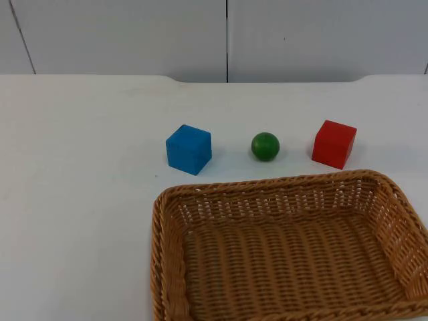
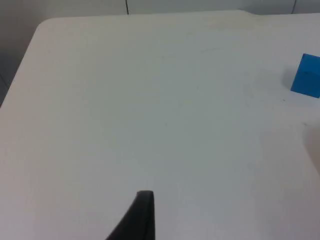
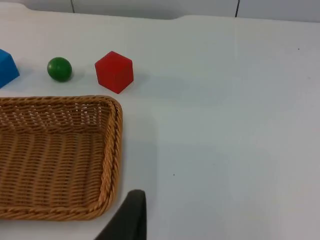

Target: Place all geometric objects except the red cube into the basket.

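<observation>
A wicker basket (image 1: 167, 267) was seen on the white desk (image 1: 73, 200) in the top view, at the near side, with nothing inside it. Behind its far rim, three objects were laid in a row on the desk, each apart from the others and from the basket. The blue cube (image 1: 188, 148) was placed at the left of the row, the green ball (image 1: 265, 146) in the middle, and the red cube (image 1: 334, 143) at the right. The grey partition wall (image 1: 134, 33) was seen behind the desk.

In the right wrist view, the same things were shown: the basket (image 3: 112, 150), the green ball (image 3: 59, 69), the red cube (image 3: 114, 71) near the corner of the basket, and a part of the blue cube (image 3: 6, 68) at the edge. One black fingertip of the right gripper (image 3: 131, 215) was seen above the bare desk, just beside the wall of the basket. It could not be told whether its fingers were wide or narrow.

In the left wrist view, one black fingertip of the left gripper (image 2: 140, 217) was seen above the bare desk, well apart from the blue cube (image 2: 307, 76). The state of its fingers could not be told either. Nothing was held by either gripper as far as could be seen.
</observation>
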Robot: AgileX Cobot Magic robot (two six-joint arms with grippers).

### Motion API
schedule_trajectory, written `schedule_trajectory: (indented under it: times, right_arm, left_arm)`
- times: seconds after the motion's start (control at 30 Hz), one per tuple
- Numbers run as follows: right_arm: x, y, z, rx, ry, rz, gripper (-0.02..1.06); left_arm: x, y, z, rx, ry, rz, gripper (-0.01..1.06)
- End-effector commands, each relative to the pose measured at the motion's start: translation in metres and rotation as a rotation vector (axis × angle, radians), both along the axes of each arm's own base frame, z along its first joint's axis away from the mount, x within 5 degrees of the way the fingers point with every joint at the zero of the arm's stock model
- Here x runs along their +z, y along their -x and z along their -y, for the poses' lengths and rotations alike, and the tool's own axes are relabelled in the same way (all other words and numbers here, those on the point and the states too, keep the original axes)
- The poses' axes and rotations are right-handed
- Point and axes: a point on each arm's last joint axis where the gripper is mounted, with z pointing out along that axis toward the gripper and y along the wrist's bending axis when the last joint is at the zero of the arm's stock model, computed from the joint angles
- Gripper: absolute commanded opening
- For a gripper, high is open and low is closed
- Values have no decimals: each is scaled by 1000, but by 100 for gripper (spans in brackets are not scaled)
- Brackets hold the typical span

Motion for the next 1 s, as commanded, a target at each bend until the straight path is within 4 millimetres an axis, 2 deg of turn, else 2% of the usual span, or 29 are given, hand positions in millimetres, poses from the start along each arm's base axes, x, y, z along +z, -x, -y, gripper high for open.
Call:
schedule_trajectory:
  times: [0.0,0.3,0.37,0.4,0.43,0.47,0.53,0.57,0.67,0.7,0.83,0.87,0.97]
  right_arm:
    - [-1,-1,0,-8,-1,7,105]
    - [3,-2,2,-33,-15,-3,105]
    - [17,-3,2,-34,-20,-13,105]
    - [33,-5,2,-45,-21,-8,105]
    - [33,-5,2,-45,-21,-8,105]
    - [39,-7,3,-54,-26,-4,105]
    - [63,-21,5,-72,-12,3,105]
    - [63,-21,5,-72,-12,3,105]
    - [91,-51,5,-91,-12,12,105]
    - [91,-51,5,-91,-12,12,105]
    - [109,-101,4,-83,-7,11,105]
    - [109,-101,4,-83,-7,11,105]
    - [113,-146,2,-83,-16,-16,105]
  left_arm:
    - [-1,0,0,-5,12,2,105]
    - [2,-4,-4,70,36,-23,105]
    - [14,-12,-4,71,27,-47,105]
    - [27,-21,-5,77,13,-36,105]
    - [27,-21,-5,77,13,-36,105]
    - [37,-28,-6,77,-1,-7,105]
    - [55,-44,-6,87,10,50,105]
    - [55,-44,-6,87,10,50,105]
    - [78,-82,-5,88,23,53,105]
    - [78,-82,-5,88,23,53,105]
    - [94,-133,-3,76,23,37,105]
    - [94,-133,-3,76,23,37,105]
    - [104,-174,-1,71,31,9,105]
